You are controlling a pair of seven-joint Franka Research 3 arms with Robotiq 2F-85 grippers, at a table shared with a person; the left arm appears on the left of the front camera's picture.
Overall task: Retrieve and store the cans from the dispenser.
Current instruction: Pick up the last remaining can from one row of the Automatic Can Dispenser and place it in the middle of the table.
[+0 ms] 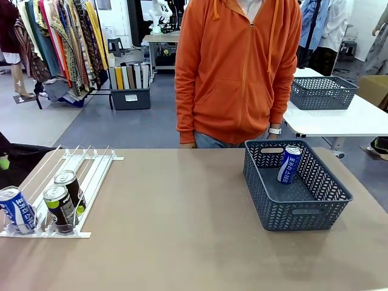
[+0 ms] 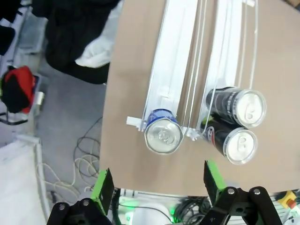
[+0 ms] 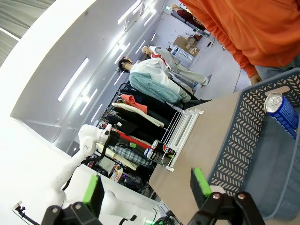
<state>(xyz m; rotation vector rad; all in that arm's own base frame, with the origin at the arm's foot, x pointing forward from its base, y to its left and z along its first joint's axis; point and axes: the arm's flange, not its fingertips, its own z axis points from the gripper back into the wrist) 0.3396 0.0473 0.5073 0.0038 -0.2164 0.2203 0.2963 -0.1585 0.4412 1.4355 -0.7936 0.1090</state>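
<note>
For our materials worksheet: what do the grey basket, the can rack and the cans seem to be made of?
Basket: probably moulded plastic, matt dark grey, with a uniform lattice of cut-outs.
Rack: glossy white plastic rails with thin wires, likely metal.
Cans: likely aluminium; bright silver tops with pull tabs, printed sides.

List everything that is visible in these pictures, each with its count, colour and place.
blue-and-white cans: two; one at the dispenser's near end, one standing inside the near basket
dark cans: two, black with green; dispenser's near end
dispenser: one, white; table's left
near basket: one, dark grey; table's right
far basket: one, dark grey; white table behind
table: one, brown
person: one, orange hoodie; far side
left gripper: open, above the dispenser's cans
right gripper: open, beside the near basket
</note>
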